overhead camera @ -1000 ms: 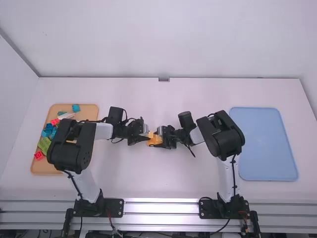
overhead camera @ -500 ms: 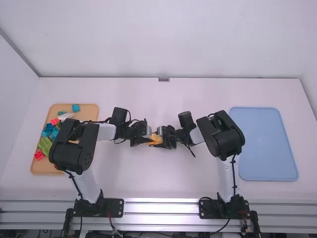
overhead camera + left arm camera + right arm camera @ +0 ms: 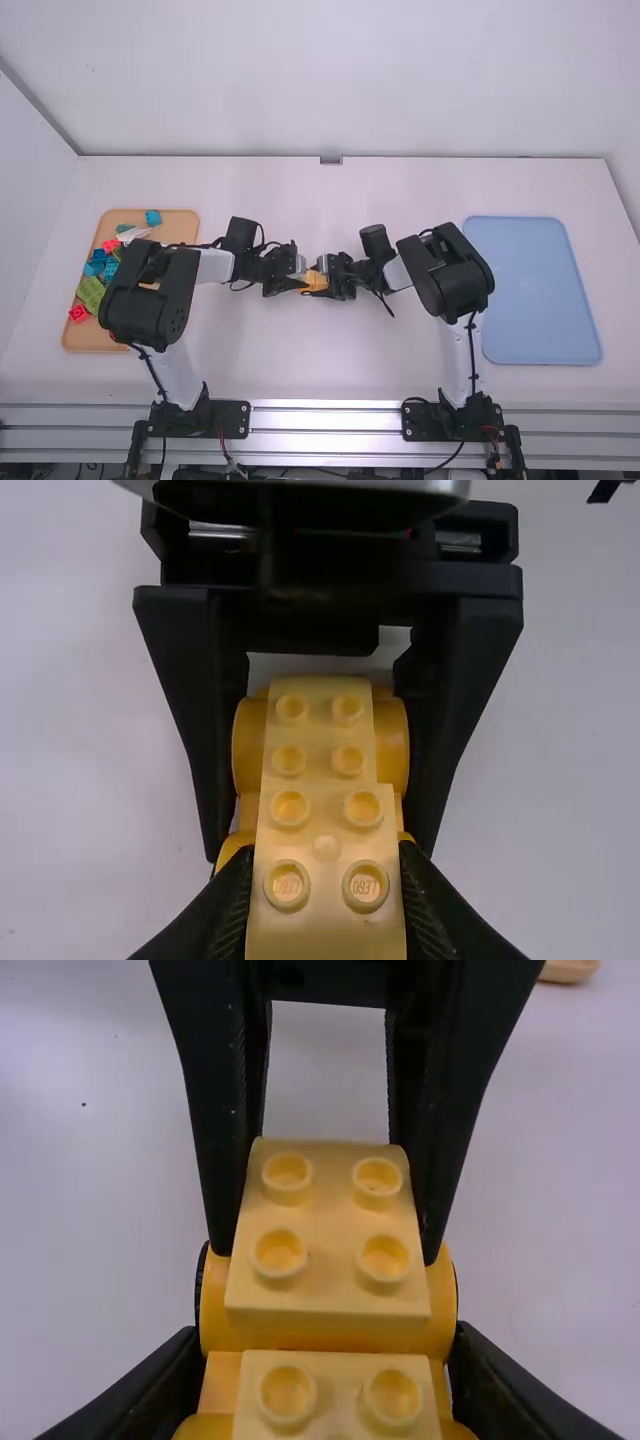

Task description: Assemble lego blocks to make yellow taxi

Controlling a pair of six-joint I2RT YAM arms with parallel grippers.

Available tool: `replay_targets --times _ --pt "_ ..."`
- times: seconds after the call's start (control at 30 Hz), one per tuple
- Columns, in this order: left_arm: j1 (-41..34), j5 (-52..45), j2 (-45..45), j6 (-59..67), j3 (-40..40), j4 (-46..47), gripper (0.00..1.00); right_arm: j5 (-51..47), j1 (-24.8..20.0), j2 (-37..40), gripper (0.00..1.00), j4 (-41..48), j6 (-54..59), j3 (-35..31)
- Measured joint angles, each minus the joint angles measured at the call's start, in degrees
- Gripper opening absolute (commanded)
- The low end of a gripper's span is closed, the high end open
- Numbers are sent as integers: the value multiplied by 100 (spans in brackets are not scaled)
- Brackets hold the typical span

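Together, left hand [image 3: 302, 279] and right hand [image 3: 325, 278] gripping yellow blocks [image 3: 320, 730], raised lettering on studs [image 3: 365, 886]

A tan tray [image 3: 180, 223] and a blue tray [image 3: 532, 290] lie well apart on a white table [image 3: 320, 365]

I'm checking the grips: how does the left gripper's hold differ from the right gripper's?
The left gripper pinches the pale yellow studded top, whereas the right gripper holds the deeper yellow, rounded lower part. In the high view, the left gripper meets the build from the left, the right gripper from the right. Both are black and closed on the build.
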State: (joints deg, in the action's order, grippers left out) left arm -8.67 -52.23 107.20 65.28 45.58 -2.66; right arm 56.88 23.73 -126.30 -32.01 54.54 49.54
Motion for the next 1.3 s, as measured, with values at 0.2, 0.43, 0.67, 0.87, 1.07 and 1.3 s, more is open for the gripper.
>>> replay_targets --times 0.2,0.43,0.67,0.87,1.07,1.3 --pt "-105 66 0 -24 0 -94 2 -2 -20 0 38 -2 -9 0" --pt "-138 133 -2 -85 0 -177 2 -4 -37 0 39 -2 -15 0" --pt "-138 289 -2 -190 0 -354 2 -7 -37 0 38 7 -13 0" --pt "-164 299 -7 -236 0 -317 2 0 -39 0 38 20 -24 0" --pt "-166 295 -7 -234 0 -302 45 0 -37 0 39 22 -31 0" --pt "-280 348 -7 -256 0 -304 66 -7 -26 0 39 11 -11 0"
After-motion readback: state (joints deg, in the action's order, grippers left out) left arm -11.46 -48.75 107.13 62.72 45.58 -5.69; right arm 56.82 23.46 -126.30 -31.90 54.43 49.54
